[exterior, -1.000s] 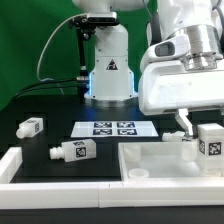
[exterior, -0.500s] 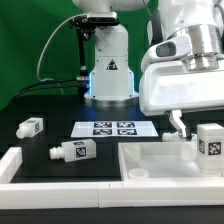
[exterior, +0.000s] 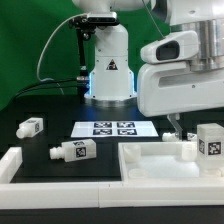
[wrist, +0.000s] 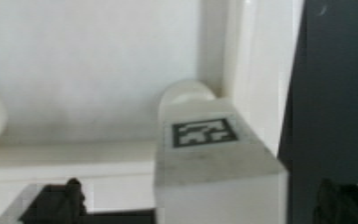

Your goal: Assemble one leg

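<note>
Ok, exterior view, left to right. First leg point(exterior: 33, 126) lies on the dark worktop point(exterior: 45, 138) at the far left, with a square tag on its side. Second leg point(exterior: 72, 151) lies nearer the camera, peg end toward the view's left, tag on its right end. Marker board point(exterior: 115, 128) lies flat behind it, near the middle, with two rows of tags. The patterns are black-and-white squares, with no readable text on any of them.

Robot base point(exterior: 108, 70) stands behind the board. It carries a black triangle warning label; the symbol inside is too small to read.

Tabletop point(exterior: 150, 160) sits front right, raised rim up. Pincer point(exterior: 173, 130) hangs under the big white hand, low over the tabletop's far rim. Third leg point(exterior: 210, 140) stands upright just to its right, tag facing the camera.

Wrist view: a tagged leg point(wrist: 211, 150) sits between the two dark fingers point(wrist: 51, 200), at the tabletop's rim, with white tray surface on one side and dark worktop on the other. Pincer is spread wide, with clear gaps on both sides of the leg, so it has hold of nothing. Can't tell whether this is the third leg or another one.
</note>
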Robot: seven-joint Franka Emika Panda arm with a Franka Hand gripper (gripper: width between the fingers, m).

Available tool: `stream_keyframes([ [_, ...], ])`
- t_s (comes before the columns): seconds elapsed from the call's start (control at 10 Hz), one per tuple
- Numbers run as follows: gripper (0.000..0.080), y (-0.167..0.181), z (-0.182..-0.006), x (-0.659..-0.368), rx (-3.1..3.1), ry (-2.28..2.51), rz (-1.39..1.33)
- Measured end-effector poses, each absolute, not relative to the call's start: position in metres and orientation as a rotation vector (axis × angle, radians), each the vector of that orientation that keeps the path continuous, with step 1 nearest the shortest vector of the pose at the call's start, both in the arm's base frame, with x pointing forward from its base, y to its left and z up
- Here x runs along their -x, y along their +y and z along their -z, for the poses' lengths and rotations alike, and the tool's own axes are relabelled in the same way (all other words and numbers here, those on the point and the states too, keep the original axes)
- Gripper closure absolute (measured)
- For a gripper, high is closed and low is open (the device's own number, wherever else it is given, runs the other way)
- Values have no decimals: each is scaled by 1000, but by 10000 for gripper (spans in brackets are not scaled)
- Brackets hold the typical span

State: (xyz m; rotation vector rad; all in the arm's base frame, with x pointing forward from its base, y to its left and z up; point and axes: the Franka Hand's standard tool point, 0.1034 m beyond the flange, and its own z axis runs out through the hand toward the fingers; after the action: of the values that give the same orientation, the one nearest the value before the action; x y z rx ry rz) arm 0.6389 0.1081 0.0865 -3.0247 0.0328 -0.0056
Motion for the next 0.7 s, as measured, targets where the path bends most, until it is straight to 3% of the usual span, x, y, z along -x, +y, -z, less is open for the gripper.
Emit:
stream_keyframes([
  [0.1, 151, 112, -84, -638, 3024, 54, 4],
  [0.2, 237, 110, -84, -638, 3025, 56, 5],
  [0.3, 372, 109, -84, -639, 3025, 71, 4],
  [0.4, 372, 110, -84, -638, 3023, 98, 2],
  [0.5, 514, 109, -83, -638, 3021, 186, -3],
  [0.7, 514, 108, -83, -639, 3006, 356, -11],
])
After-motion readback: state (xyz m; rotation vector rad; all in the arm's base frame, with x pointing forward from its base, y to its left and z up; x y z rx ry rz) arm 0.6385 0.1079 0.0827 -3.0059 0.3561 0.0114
